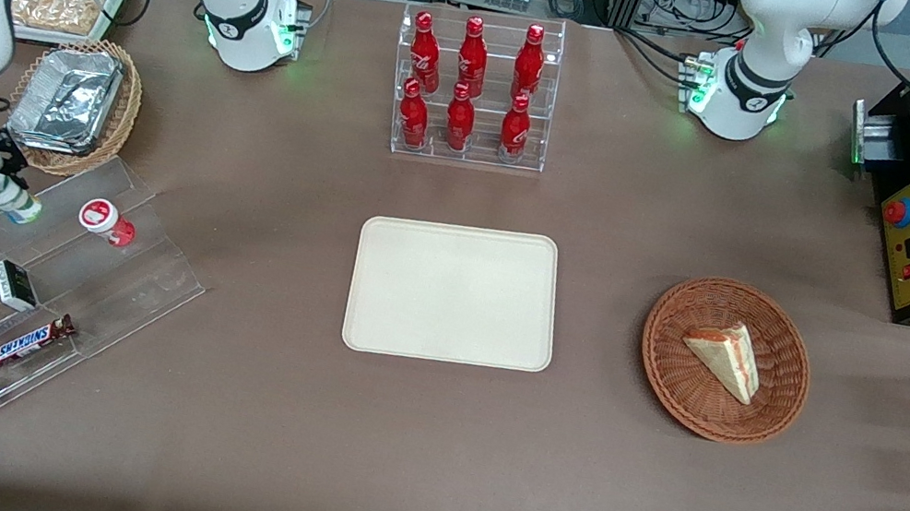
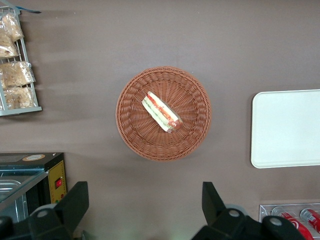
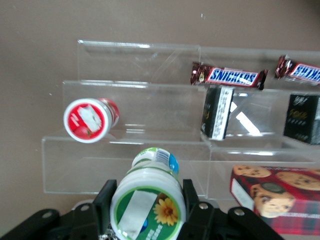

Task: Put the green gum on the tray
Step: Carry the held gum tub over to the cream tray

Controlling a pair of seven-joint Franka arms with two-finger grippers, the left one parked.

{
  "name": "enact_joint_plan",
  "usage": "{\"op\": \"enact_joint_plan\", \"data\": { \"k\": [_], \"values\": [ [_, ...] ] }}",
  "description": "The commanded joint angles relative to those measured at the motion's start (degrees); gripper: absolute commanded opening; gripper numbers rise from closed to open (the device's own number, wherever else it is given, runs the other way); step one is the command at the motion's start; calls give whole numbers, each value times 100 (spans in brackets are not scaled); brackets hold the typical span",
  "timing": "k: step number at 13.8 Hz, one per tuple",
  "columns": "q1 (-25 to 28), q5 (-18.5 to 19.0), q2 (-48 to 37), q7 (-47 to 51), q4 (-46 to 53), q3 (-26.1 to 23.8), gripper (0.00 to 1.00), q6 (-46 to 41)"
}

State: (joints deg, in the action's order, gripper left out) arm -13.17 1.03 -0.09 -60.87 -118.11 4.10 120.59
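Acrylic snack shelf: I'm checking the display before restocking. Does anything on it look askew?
The red gum bottle stands upright on the acrylic shelf. The gripper is shut on the green gum, beside it. Nothing looks spilled or damaged.

table (image 1: 244, 443): brown, matte.
middle: cream tray (image 1: 455, 293), bare.
toward the parked arm's end: wicker basket (image 1: 774, 410).
farther from the front camera: clear rack (image 1: 476, 91) of red bottles.
toward the working arm's end: clear stepped stand (image 1: 122, 286); the gripper (image 1: 0, 183) hovered over it.
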Motion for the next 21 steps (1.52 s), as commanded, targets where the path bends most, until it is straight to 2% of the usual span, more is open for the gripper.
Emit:
{"op": "enact_joint_plan", "data": {
  "k": [1,4,9,11,13,21],
  "values": [
    [279,91,9,460,280,-23,0,-413],
    [744,56,1,1145,289,-23,0,-598],
    [1965,12,36,3156,403,-32,0,-985],
    [2457,-356,80,3957,403,-23,0,-994],
    [2879,-445,185,4660,429,-23,0,-976],
    [4374,-665,1493,7289,1711,-23,0,-915]
  ]
}}
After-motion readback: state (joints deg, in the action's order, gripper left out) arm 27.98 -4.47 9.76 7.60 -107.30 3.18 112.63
